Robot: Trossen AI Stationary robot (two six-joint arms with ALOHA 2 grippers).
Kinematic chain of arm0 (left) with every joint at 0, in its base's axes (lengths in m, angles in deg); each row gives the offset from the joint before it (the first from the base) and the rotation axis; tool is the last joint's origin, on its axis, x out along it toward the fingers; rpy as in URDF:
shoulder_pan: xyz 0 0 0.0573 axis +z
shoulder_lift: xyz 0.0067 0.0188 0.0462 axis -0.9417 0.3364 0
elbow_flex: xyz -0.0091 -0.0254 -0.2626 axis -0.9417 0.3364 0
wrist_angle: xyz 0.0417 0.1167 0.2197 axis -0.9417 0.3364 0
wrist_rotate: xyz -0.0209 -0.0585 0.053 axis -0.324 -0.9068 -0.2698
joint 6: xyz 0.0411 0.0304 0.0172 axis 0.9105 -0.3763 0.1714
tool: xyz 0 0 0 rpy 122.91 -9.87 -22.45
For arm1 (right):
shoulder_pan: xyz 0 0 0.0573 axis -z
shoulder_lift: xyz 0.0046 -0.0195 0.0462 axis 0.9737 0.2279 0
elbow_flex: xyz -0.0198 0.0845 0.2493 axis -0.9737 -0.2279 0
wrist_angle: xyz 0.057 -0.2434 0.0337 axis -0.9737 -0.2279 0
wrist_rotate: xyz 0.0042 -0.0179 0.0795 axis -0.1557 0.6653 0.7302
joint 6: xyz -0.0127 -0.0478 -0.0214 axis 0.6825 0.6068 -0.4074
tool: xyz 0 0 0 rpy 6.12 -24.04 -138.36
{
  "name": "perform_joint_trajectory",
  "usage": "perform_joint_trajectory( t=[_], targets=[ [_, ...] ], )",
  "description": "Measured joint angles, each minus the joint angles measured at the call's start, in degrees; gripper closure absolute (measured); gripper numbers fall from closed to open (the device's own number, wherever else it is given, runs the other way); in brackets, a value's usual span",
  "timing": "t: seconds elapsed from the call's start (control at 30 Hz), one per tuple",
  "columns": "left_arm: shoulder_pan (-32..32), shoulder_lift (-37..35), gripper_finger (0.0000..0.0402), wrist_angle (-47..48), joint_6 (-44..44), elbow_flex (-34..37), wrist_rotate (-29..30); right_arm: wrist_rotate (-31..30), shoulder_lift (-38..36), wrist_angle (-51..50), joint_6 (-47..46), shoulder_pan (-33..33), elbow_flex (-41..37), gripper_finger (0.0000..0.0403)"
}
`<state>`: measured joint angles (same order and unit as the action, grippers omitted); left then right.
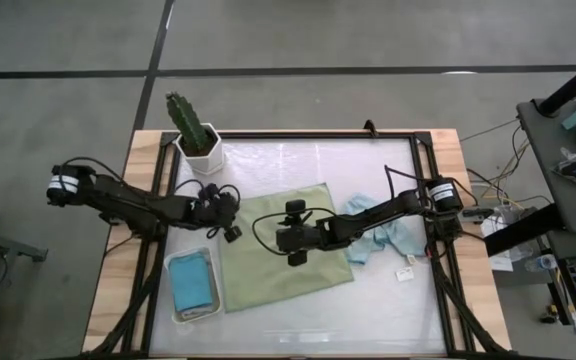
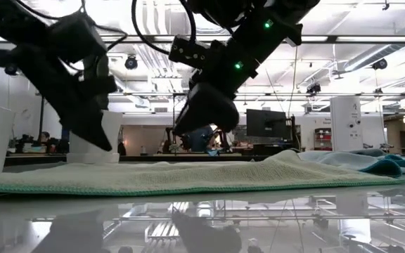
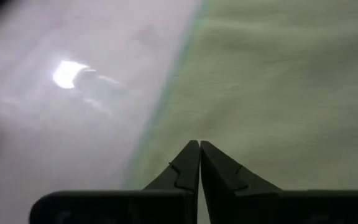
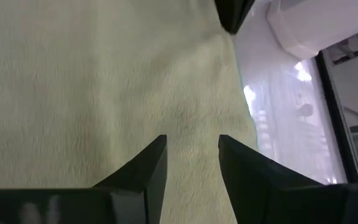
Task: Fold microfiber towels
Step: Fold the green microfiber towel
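sage green towel (image 1: 283, 245) lies flat mid-table | left gripper (image 1: 230, 232) pressed together at its left edge; right gripper (image 1: 296, 258) parted above it, holding nothing | advice: pinch one layer at a corner; fold straight over

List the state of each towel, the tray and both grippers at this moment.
Sage green towel: spread flat, unfolded.
Pale blue towel: crumpled beside the green one.
Teal towel: folded, lying in the white tray.
Left gripper: shut, empty, at the green towel's edge.
Right gripper: open, empty, above the green towel.
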<state>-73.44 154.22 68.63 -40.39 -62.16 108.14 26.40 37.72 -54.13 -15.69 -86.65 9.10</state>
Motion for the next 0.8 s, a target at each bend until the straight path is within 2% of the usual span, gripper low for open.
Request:
perform_joint_trajectory(
  t=[0.17, 0.27, 0.4, 0.63, 0.8],
  targets=[
    [-0.7, -0.8, 0.0401, -2.0, -0.5, -0.3, -11.0, 0.0, -0.2, -5.0, -0.7, 0.0, 0.0, 0.0274],
    [-1.6, 0.6, 0.0401, -3.3, -2.0, 0.0, -12.3, 0.0, -0.3, -8.1, -2.0, 0.0, 0.0, 0.0280],
    [-1.7, 4.0, 0.0401, -3.3, -3.3, 0.3, -10.8, 0.1, -0.4, -10.6, -3.2, 0.0, -0.1, 0.0285],
    [-0.8, 11.0, 0.0402, -4.3, -3.3, -0.3, -3.8, 0.2, -0.4, -11.7, -3.6, 0.0, -0.1, 0.0285],
    [0.6, 13.1, 0.0402, -4.6, -3.2, -0.9, 0.5, 0.2, -0.4, -11.7, -3.2, 0.0, -0.1, 0.0289]
  ],
)
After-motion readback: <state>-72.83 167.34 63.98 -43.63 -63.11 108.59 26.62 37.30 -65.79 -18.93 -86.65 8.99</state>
